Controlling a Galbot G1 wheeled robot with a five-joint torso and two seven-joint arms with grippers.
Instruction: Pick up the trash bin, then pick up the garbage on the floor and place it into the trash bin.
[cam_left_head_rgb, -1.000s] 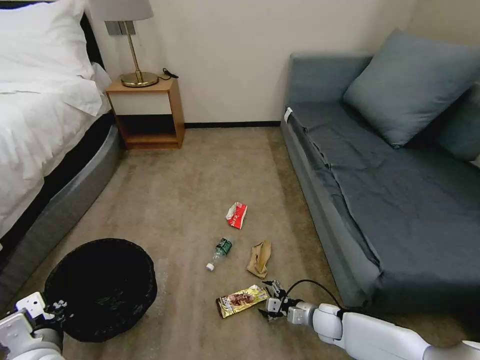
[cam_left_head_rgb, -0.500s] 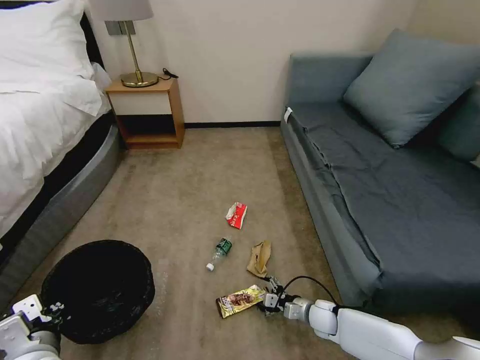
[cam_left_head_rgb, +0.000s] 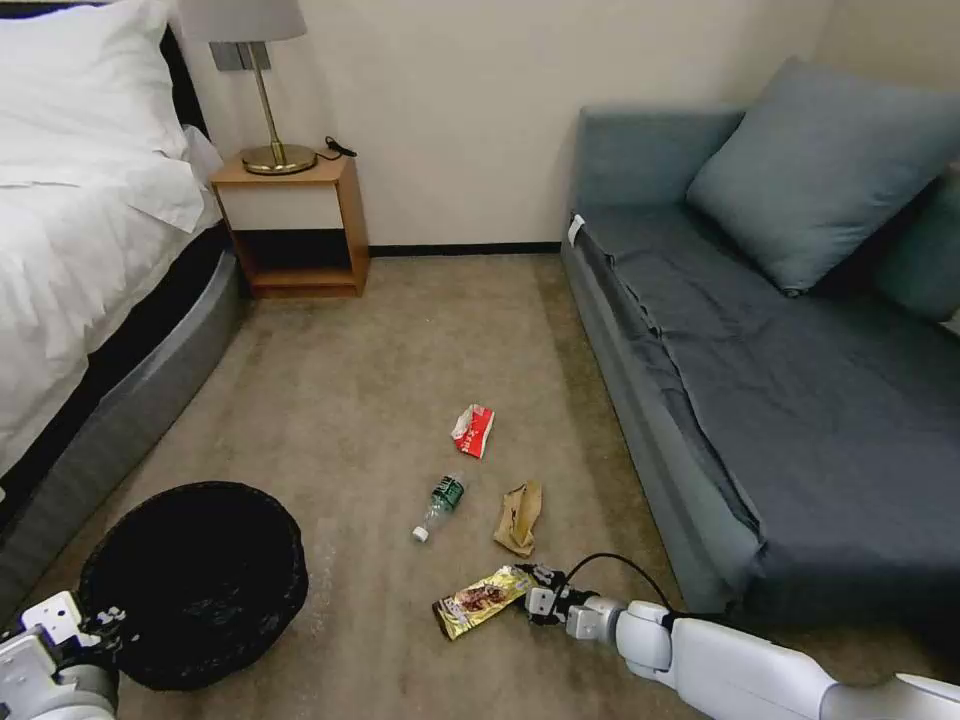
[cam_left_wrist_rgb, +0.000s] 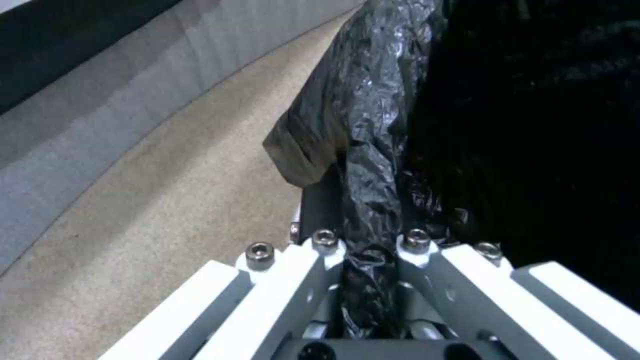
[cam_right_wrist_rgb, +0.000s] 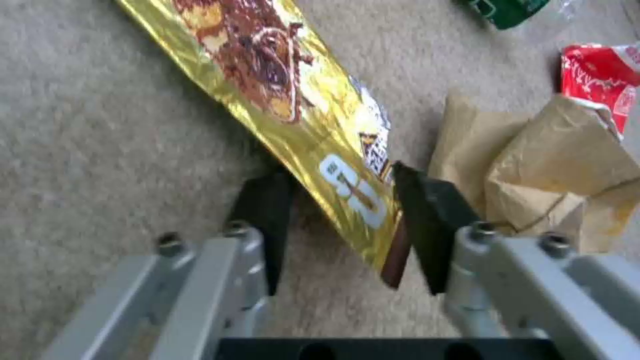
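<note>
Right claw (cam_right_wrist_rgb: 340, 220) straddles the end of the gold snack wrapper (cam_right_wrist_rgb: 287, 105), jaws apart, not yet pinched.

Down on the carpet (cam_left_head_rgb: 400, 340) the black pads sit either side of the wrapper's near end, one touching its edge, a gap on the other side; so this looks like the first litter pick, with the grasp about to be made. The left claw (cam_left_wrist_rgb: 370, 280) is clamped tight on the black bag liner at the rim of the trash bin (cam_left_head_rgb: 190, 580), held low at the robot's left. The tan paper bag (cam_left_head_rgb: 520, 515), green-label bottle (cam_left_head_rgb: 440, 503) and red-and-white packet (cam_left_head_rgb: 474, 429) lie beyond on the floor. The next move calls for squeezing firmly on thin, slippery foil, then a lift and a carry across to the bin.
</note>
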